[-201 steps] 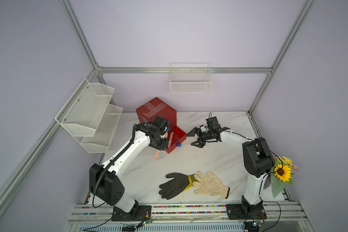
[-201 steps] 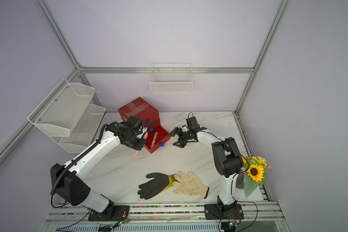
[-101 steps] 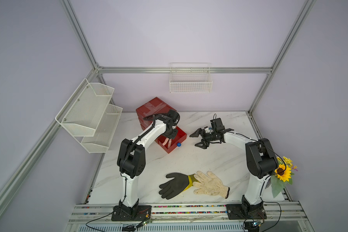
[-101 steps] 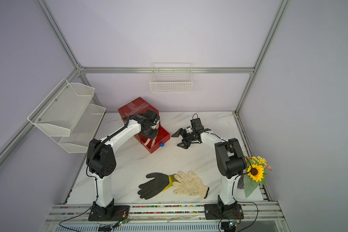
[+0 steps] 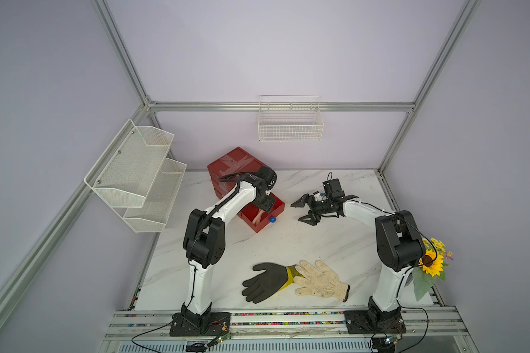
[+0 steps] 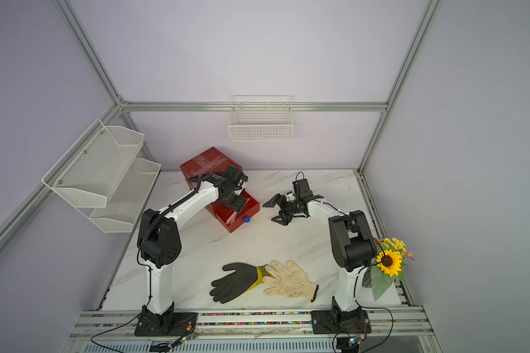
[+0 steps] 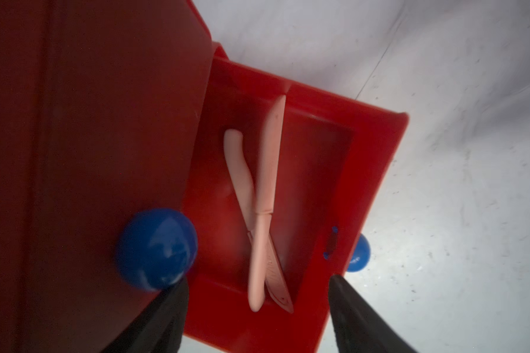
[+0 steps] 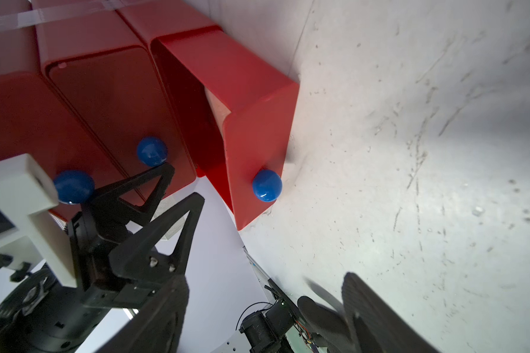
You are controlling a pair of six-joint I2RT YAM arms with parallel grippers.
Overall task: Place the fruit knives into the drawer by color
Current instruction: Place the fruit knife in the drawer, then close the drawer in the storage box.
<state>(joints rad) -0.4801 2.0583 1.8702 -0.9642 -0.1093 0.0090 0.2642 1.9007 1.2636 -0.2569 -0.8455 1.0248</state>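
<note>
Holding the left hand (image 7: 257, 279) wide and empty straight above the pulled-out bottom drawer (image 7: 380, 152) of the red cabinet (image 5: 233, 162). Seeing one pink knife (image 7: 271, 152) lying crossed over a second pink knife (image 7: 236, 165) inside that drawer, neither one gripped. Holding the right hand (image 5: 297, 212) spread wide too, gripping nothing, just off the drawer's front near its blue knob (image 5: 272, 219). Finding no other knives beside the cabinet, only two gloves (image 5: 266, 281) well in front of it on the tabletop (image 5: 318, 244). Judging the pink pair as stowed; likely needing next a straight push on the drawer front, lifting the left hand clear first.
</note>
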